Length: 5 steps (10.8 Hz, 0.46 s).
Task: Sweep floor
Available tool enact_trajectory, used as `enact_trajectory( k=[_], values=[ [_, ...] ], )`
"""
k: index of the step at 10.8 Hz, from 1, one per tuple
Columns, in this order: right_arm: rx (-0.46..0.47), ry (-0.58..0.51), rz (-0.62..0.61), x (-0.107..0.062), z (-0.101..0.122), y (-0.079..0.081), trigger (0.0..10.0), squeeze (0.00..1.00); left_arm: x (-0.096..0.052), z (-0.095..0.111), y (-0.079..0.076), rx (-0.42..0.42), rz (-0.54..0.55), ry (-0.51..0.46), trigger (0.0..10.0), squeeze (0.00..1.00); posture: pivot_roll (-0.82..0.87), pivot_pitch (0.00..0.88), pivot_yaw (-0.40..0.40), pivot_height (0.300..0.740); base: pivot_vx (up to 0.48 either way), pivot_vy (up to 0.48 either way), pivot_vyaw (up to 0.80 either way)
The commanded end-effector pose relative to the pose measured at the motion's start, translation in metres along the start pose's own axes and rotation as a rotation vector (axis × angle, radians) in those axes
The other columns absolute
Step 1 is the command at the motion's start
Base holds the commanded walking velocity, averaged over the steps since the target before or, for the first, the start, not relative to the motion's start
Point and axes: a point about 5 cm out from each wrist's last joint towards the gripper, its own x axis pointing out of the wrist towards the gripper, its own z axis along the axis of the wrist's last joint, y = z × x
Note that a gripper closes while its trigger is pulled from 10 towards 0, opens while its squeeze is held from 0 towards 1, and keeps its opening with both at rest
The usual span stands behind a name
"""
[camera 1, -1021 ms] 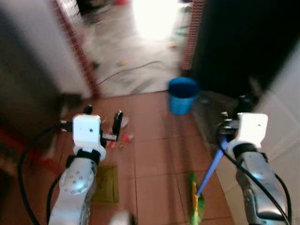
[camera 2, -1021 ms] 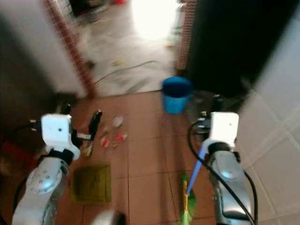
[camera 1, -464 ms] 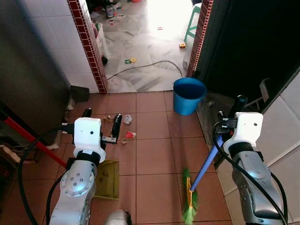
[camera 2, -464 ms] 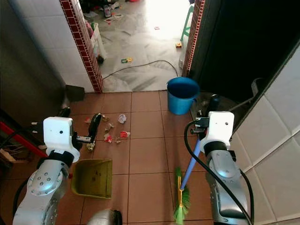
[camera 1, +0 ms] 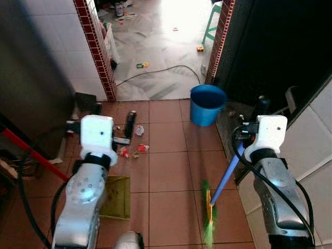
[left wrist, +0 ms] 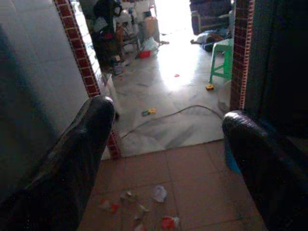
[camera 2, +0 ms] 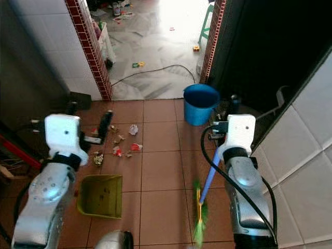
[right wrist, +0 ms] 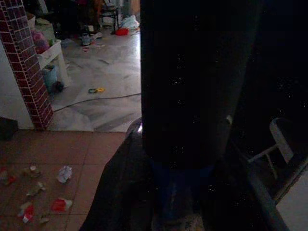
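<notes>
Since 0.5 s ago the right claw (camera 2: 234, 106), clamped on the blue-handled broom (camera 2: 207, 182), has swung its bristles slightly; left claw (left wrist: 163, 144) remains apart.

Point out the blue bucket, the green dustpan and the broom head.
blue bucket (camera 2: 200, 109): right eye view, on its front outer wall.
green dustpan (camera 2: 101, 195): right eye view, on the middle of its tray.
broom head (camera 2: 198, 224): right eye view, on the blurred green bristles at the foot of the blue handle.
</notes>
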Motion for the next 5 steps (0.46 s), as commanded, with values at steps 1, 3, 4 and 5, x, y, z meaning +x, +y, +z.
enact_trajectory(
  k=[1, 3, 4, 5],
  values=[
    [-0.001, -0.029, 0.003, 0.001, 0.003, 0.002, 10.0, 0.0, 0.001, -0.002, 0.0, 0.015, -0.001, 0.017, 10.0, 0.0, 0.05, 0.058, -0.002, 0.74, 0.0, 0.0, 0.0],
    [-0.007, -0.023, 0.031, -0.001, 0.004, 0.004, 10.0, 0.0, -0.003, -0.003, 0.001, 0.01, 0.022, 0.032, 10.0, 0.0, 0.04, 0.076, -0.013, 0.74, 0.0, 0.0, 0.0],
    [0.014, -0.008, 0.046, -0.008, -0.001, 0.005, 10.0, 0.0, -0.012, -0.014, -0.005, -0.015, 0.004, 0.082, 10.0, 0.0, 0.03, 0.073, -0.009, 0.74, 0.0, 0.0, 0.79],
    [0.002, 0.006, 0.049, -0.011, -0.007, 0.007, 10.0, 0.0, -0.016, -0.018, -0.016, -0.01, -0.062, 0.097, 10.0, 0.0, 0.02, 0.055, 0.006, 0.74, 0.0, 0.0, 0.79]
  ],
)
